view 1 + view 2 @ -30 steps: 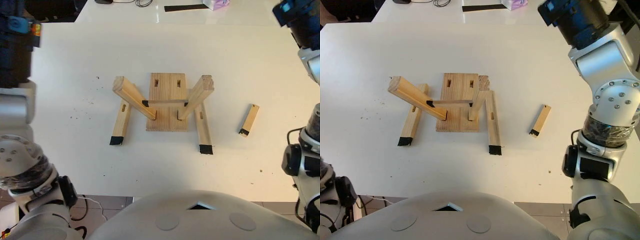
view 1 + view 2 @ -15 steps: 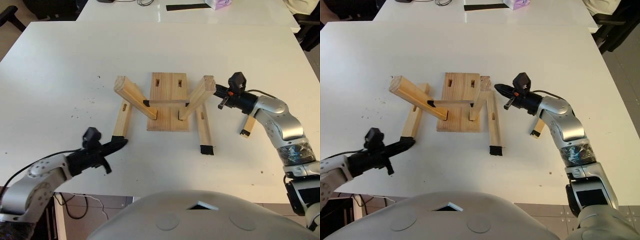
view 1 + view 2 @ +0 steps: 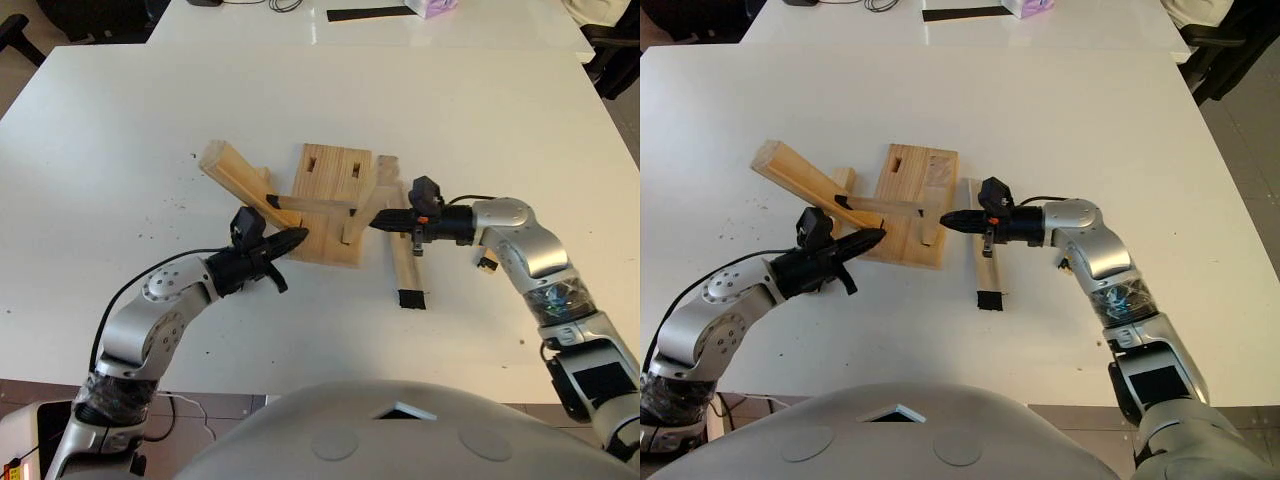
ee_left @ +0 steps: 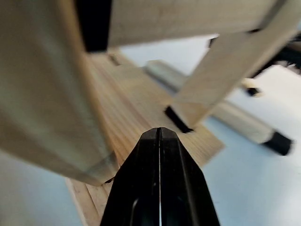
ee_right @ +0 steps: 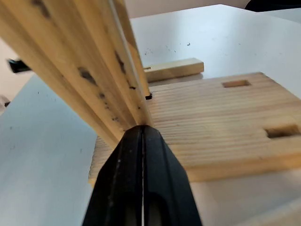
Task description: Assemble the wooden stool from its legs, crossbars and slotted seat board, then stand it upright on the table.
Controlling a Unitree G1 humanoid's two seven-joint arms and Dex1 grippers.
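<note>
**Head views.** The seat board lies flat on the white tabletop, its slots facing up. Above it leans a frame of two legs joined by a crossbar.

The left jaws are pressed fully together and hold nothing. Their tip sits at the near-left edge of the board, just under the lower end of the frame's long leg.

The right jaws are also closed on nothing. Their tip is against the lower part of the frame's other leg.

A loose leg with a black end lies on the tabletop directly beneath the right jaws. A short crossbar lies behind that arm, partly hidden.

**Left wrist view.** The black fingers meet in a closed point with nothing between them. The seat board runs just ahead of and below the tip. The long leg looms close beside the jaws. The crossbar passes above them to the far leg. The loose leg lies beyond that one.

**Right wrist view.** The jaws are shut and empty, their tip touching the foot of a frame leg that rises over them. The seat board lies just past the tip with two slots showing. Another leg lies on the tabletop beyond the board.
</note>
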